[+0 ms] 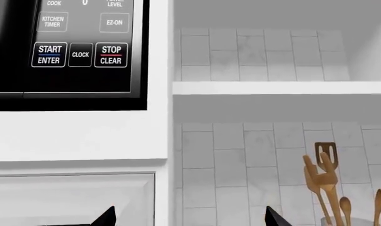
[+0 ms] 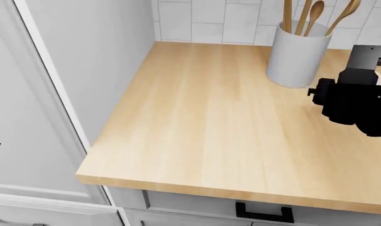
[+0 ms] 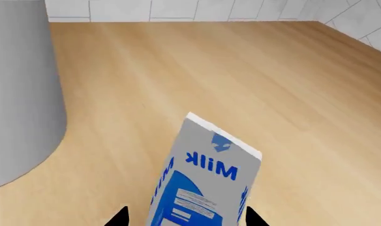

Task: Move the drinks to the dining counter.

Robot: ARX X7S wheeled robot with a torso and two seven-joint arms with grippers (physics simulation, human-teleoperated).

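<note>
White-and-blue Milk carton sits between the right gripper's narrow-set fingertips, contact unclear, above the worktop; left gripper spread wide.

Beside the utensil pot on the worktop, the right arm shows as a chunky matte-black housing of rounded blocks, with a small black knob on the side facing the pot and a flat grey square bracket above it. In both wrist views only black pointed fingertips show.
</note>
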